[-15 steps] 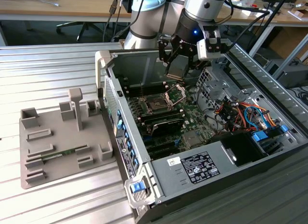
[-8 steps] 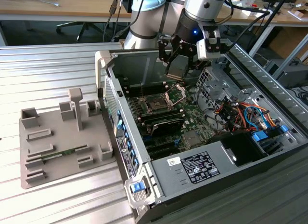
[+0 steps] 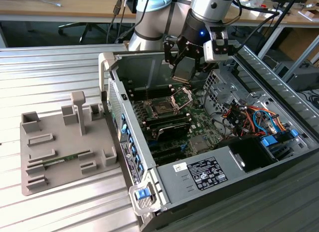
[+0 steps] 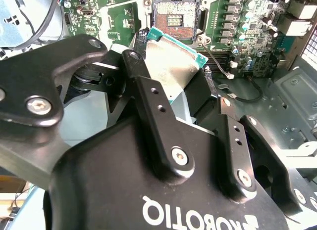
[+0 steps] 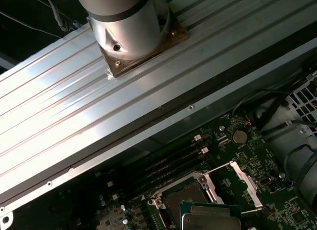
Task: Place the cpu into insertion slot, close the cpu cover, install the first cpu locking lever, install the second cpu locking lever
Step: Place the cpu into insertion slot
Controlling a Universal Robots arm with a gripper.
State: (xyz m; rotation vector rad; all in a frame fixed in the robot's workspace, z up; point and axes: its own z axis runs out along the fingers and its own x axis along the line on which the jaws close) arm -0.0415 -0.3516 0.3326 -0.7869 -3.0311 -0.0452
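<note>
Tool (image 4: 170, 68) clamped on cpu (image 4: 173, 53) over insertion slot (image 4: 176, 20); case (image 3: 139, 67) on ribbed metal table (image 3: 50, 77), wooden desk (image 3: 60, 7) behind.

The silver-topped, green-edged cpu (image 3: 182, 71) hangs tilted at 1 o'clock from the bare slot (image 3: 162, 110) in the exterior view; the cover (image 3: 190, 95) stands raised at its 2 o'clock edge.

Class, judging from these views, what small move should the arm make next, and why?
Probably ease the gripper down toward the insertion slot. It is clamped on the cpu above the open socket, the cpu cover stands raised, and the chip is not yet seated.
</note>
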